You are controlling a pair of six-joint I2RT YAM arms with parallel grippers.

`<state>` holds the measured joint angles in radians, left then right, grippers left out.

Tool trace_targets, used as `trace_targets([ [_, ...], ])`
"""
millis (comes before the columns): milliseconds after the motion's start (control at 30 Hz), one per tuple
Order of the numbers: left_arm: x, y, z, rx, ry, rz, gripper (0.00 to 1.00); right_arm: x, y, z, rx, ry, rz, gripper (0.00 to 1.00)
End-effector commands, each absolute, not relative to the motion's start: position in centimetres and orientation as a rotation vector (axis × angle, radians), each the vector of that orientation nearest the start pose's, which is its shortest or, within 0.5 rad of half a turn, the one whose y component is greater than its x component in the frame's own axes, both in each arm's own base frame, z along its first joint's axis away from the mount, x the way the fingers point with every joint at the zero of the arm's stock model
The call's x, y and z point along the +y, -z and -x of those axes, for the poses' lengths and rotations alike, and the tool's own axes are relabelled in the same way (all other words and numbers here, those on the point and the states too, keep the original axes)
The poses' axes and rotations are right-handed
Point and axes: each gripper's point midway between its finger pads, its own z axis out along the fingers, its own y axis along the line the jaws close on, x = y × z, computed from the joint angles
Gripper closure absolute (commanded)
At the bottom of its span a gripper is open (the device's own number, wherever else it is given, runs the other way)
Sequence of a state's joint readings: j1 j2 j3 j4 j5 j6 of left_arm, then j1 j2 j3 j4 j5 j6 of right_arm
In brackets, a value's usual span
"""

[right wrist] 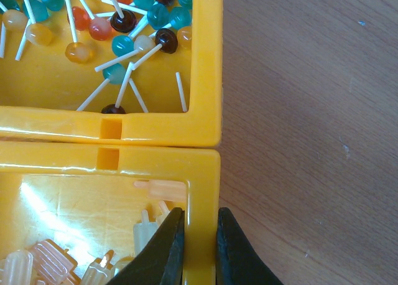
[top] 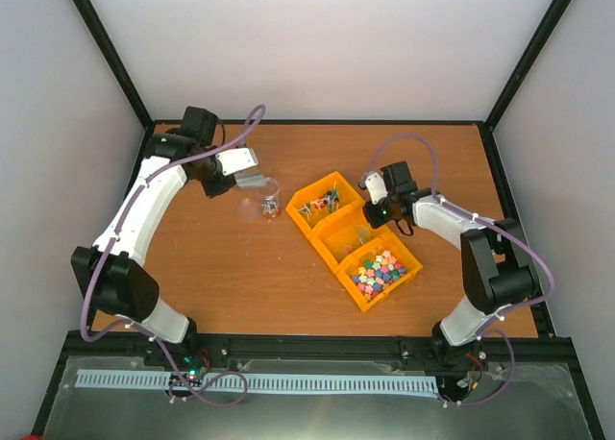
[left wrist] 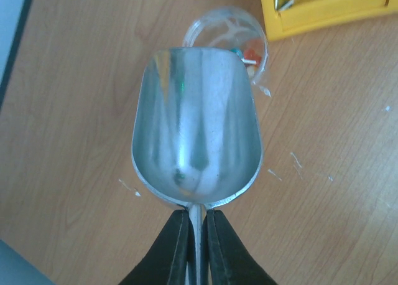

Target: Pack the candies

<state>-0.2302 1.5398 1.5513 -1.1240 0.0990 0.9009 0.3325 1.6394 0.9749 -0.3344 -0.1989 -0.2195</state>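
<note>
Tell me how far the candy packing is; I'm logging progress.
Done: a few lollipops lie in the clear cup. In hand: left gripper holds the empty scoop; right gripper clamps the middle bin wall. Left: the pastel candies sit heaped in the near bin.

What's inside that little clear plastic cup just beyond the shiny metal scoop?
A few small red and teal sweets on white sticks show in the clear plastic cup. The shiny metal scoop overlaps the cup's near side, so whatever lies there is hidden.

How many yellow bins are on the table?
3, in a diagonal row: the far bin holds lollipops, the middle bin pale sweets, the near bin pastel candies. None seem hidden.
</note>
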Motion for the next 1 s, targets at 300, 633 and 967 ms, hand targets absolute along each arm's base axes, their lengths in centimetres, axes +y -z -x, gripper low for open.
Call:
trace_targets([
  [300, -15.4, -25.7, -33.7, 2.197, 0.12, -1.403, 0.99, 15.8, -6.6, -37.5, 2.462, -0.27, 0.738, 0.97],
  [633, -20.6, -22.2, -32.3, 2.442, 0.169, -1.432, 0.99, 15.7, -6.6, -37.4, 2.463, -0.269, 0.732, 0.97],
  [967, -23.2, -18.8, -33.1, 2.589, 0.088, -1.445, 0.99, 15.8, -6.7, -37.4, 2.466, -0.282, 0.726, 0.97],
])
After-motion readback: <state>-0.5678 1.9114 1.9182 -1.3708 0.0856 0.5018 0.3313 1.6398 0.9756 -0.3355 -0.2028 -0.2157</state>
